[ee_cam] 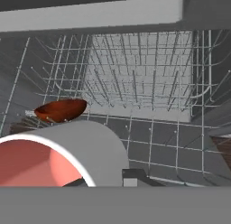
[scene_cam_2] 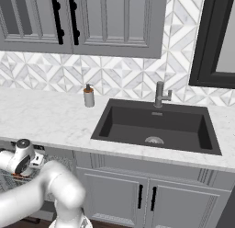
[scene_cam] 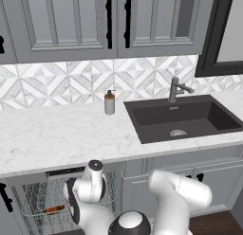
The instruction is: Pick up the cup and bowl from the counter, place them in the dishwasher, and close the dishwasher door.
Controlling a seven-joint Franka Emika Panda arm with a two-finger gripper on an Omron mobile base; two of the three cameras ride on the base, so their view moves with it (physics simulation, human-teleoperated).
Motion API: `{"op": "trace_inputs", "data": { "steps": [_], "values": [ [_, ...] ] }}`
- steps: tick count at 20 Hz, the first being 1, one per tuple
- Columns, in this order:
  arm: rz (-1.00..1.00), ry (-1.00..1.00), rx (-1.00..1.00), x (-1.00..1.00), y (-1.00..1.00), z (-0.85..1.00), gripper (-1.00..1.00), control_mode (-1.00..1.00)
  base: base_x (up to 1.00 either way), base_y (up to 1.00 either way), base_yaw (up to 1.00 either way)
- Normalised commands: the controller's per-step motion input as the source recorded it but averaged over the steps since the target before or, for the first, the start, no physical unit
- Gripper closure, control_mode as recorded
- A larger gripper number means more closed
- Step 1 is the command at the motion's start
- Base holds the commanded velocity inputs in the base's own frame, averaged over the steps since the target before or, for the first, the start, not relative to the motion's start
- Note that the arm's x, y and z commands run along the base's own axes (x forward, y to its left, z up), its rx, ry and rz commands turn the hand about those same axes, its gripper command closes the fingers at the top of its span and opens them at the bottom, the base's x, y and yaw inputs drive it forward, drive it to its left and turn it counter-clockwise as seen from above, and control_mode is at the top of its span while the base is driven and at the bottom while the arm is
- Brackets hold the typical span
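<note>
Cup (ee_cam: 58, 155): grey-white outside, red-pink inside; seen large at the lower left of the hand view, held in the closed gripper (ee_cam: 131, 178) above the wire rack (ee_cam: 149, 96).

Bowl (ee_cam: 61, 109): dark reddish-brown, lodged in the rack at centre left of the hand view; a reddish sliver is also visible at the lower left of the left base view.

Dishwasher (scene_cam: 52, 201): open, under the counter (scene_cam: 57, 134), at the lower left of the left base view.

Sink (scene_cam: 185, 118): black, set in the counter at centre right, with a faucet (scene_cam: 178, 89) behind it.

Soap dispenser (scene_cam: 109, 102): upright on the counter, left of the sink.
</note>
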Motion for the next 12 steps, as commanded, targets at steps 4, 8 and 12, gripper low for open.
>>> {"op": "trace_inputs", "data": {
  "steps": [4,8,12],
  "values": [
    [-0.12,0.0,0.06,0.22,-0.08,-0.53,1.0,-1.0,0.0,0.0,0.0],
    [-0.14,0.0,0.06,0.34,-0.02,-0.35,1.0,-1.0,0.0,0.0,0.0],
    [-0.11,0.0,0.03,0.39,0.0,-0.04,1.0,-1.0,0.0,0.0,0.0]
  ]
}}
